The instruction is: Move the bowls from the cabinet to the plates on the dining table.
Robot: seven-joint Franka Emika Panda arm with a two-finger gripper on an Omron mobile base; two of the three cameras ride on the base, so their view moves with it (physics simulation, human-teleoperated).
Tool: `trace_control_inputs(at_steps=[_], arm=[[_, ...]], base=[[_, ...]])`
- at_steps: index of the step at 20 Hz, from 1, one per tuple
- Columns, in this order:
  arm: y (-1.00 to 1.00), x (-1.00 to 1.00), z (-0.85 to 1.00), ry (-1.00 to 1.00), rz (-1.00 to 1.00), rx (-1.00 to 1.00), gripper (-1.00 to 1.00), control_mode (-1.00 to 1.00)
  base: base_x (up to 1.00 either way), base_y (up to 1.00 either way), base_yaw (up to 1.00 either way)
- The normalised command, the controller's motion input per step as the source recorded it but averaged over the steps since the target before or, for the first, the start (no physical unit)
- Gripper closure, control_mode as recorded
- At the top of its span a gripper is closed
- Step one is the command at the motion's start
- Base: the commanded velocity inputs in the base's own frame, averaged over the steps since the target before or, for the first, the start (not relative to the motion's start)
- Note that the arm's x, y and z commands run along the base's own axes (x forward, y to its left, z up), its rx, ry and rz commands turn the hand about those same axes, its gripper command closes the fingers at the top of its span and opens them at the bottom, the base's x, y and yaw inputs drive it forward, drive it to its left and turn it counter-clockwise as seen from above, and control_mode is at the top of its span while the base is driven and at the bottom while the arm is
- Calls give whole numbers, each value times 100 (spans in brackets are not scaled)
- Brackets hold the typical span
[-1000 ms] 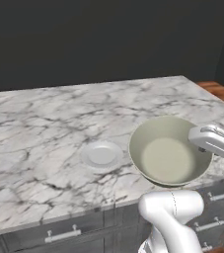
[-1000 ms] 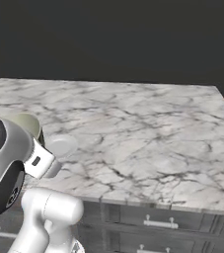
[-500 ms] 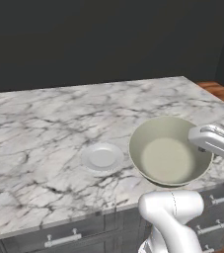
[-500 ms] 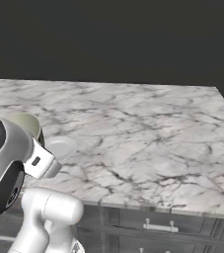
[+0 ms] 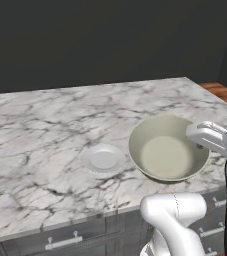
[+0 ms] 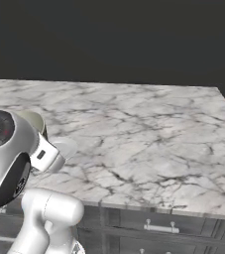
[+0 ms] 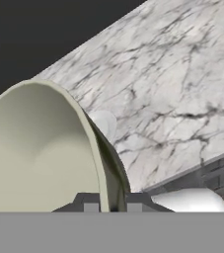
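While I look along the hand, the gripper [image 7: 108, 203] sits nearest to me, its two dark tips pinched narrow on the rim of the bowl [image 7: 39, 153], one tip inside the wall and one outside. From the left base camera the same bowl [image 5: 166, 150] hangs off the hand over the near right part of the dining table [image 5: 45, 125], its hollow turned up and toward the camera, clear of the marble as far as I can judge.

I take it for glazed ceramic: stiff, fairly light, slick under the pads and likely to chip if dropped. A rim pinch is the only hold a flared bowl offers, and with the weight all to one side I would expect it to want to swing or slip, so I would move it slowly and set it down flat.

Just beside the bowl, a little farther in and to its left, lies the plate [image 5: 104, 160], bare and small, barely wider than the bowl's foot by my guess. The right base camera catches its edge [image 6: 67, 147] past the wrist.

Count: one bowl, carried; one plate on the table; one gripper. Beyond them I see marble and a dark wall.
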Motion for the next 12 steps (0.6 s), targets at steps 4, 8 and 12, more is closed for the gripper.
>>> trace_control_inputs(at_steps=[4,8,12], arm=[[0,63,-7,3,0,0,100,-100],[0,61,-11,2,0,0,100,-100],[1,62,-19,1,0,0,100,-100]], base=[[0,0,0],[0,0,0],[0,0,0]])
